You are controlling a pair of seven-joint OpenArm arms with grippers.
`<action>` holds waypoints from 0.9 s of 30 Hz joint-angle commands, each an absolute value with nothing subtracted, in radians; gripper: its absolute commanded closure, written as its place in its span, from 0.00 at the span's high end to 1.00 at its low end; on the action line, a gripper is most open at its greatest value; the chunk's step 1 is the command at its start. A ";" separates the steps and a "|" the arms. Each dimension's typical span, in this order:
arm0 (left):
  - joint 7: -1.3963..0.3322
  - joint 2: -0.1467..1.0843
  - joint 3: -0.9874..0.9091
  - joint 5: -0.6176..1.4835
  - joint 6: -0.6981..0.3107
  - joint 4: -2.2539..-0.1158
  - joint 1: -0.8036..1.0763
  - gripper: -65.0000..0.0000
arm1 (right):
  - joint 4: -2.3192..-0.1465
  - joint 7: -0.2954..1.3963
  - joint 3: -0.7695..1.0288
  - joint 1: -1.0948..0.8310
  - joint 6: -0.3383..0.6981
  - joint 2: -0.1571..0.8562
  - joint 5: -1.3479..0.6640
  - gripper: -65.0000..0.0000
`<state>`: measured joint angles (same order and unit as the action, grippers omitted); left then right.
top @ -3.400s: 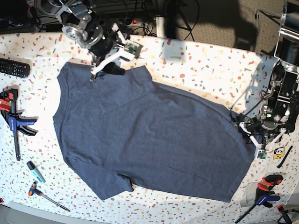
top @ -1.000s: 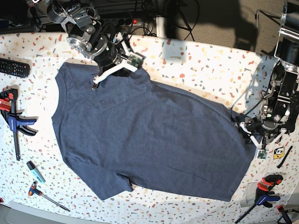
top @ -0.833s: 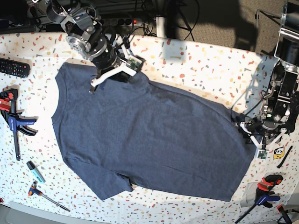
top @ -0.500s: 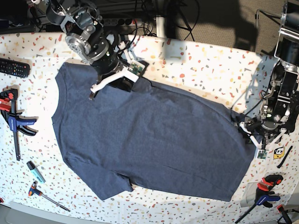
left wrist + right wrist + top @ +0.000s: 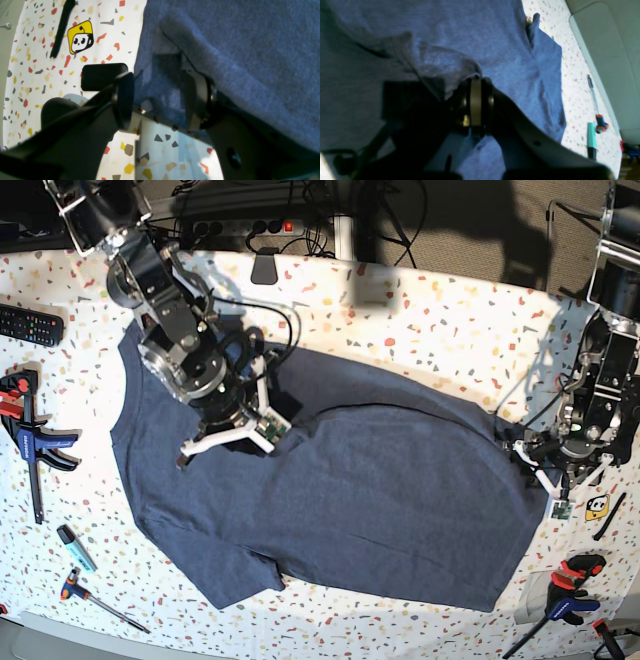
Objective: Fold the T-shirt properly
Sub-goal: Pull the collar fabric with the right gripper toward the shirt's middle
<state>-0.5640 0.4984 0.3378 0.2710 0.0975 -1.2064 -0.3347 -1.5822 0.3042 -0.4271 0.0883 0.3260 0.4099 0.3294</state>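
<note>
the t-shirt (image 5: 330,490) lies spread across the speckled counter (image 5: 420,310), plain side up, but its far edge no longer runs straight. half a second ago the right arm sat up at the sleeve by the counter's back edge; now it has swung well inward over the chest, and the cloth it carries has come along, leaving a folded lip across the shoulder. the first side fold looks under way, roughly a third in, i'd say.

the right hand (image 5: 475,105) is closed tight on a pinch of the fabric, which bunches just above its pads.

the left hand (image 5: 157,100) hasn't moved from the hem corner at the other end; its jaws stand apart with the shirt's edge between them, not yet clamped.
</note>
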 commanded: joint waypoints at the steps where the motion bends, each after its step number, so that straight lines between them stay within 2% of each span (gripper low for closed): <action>1: -0.546 0.513 0.328 0.262 0.103 -1.224 -0.360 0.47 | -1.573 0.283 -0.422 0.127 0.314 0.407 0.332 0.00; 11: -0.554 0.513 0.328 0.234 0.104 -1.224 -0.360 0.47 | -1.385 0.258 -0.434 0.299 0.348 0.331 0.298 0.00; 17: -0.554 0.517 0.328 0.224 0.105 -1.224 -0.359 0.47 | -1.378 0.397 -0.430 0.321 0.343 0.322 0.305 0.00; 18: -0.554 0.519 0.328 0.212 0.105 -1.224 -0.360 0.47 | -1.378 0.435 -0.427 0.321 0.329 0.322 0.308 0.01; 22: -0.553 0.518 0.328 0.203 0.105 -1.224 -0.360 0.47 | -1.385 0.483 -0.390 0.319 0.311 0.322 0.290 0.16; 27: -0.554 0.519 0.328 0.202 0.105 -1.224 -0.360 0.47 | -1.496 0.535 -0.352 0.312 0.353 0.333 0.117 0.17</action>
<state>-0.5789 0.5014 0.3378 0.2070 0.0978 -1.2064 -0.3347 -1.4769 0.5575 -0.3607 0.2829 0.3523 0.3275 0.1116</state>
